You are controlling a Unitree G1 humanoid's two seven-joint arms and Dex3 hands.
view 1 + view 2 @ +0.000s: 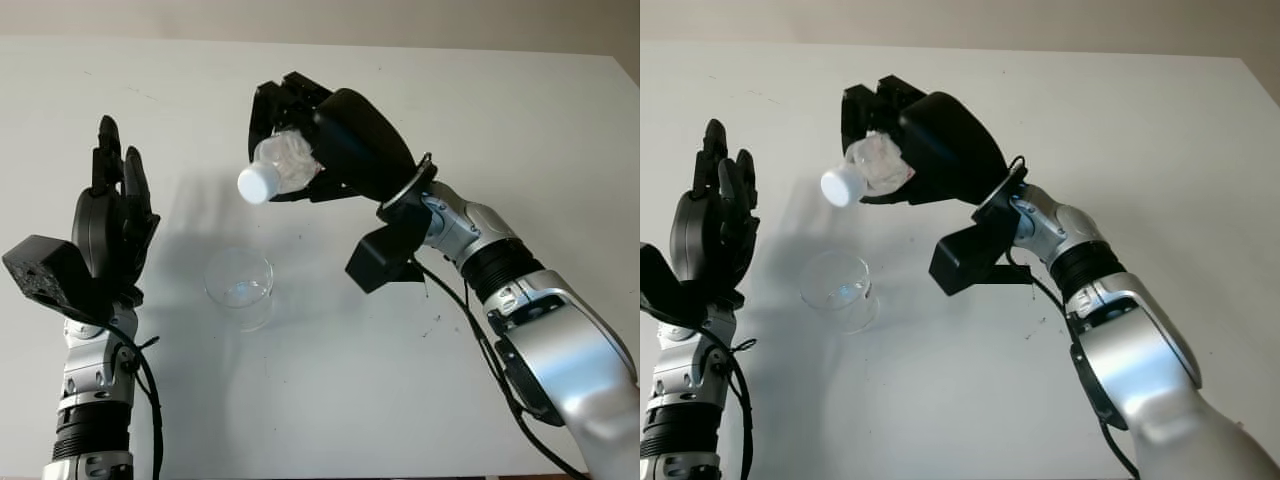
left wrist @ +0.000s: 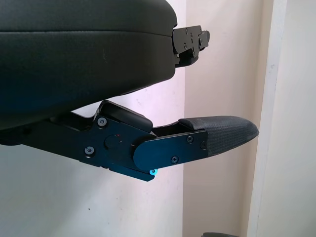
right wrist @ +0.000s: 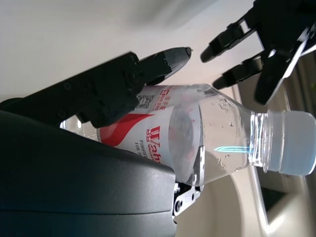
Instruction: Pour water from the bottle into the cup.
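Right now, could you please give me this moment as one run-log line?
right hand: holds bottle tilted above cup, white cap on | left hand: open, raised left of cup | cup: upright on table

The bottle (image 3: 207, 138) carries a red-and-white label; large red letters reading "Wah" show before the shell cuts them off, with a QR code and unreadably small print alongside.

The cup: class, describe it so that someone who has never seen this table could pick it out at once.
Start from the white table and find its near left part, between the open left hand and the right hand. The cup stands there upright, just below the capped bottle that the right hand holds tilted above it. It is the lone clear glass, wide-mouthed and with no cap or label.
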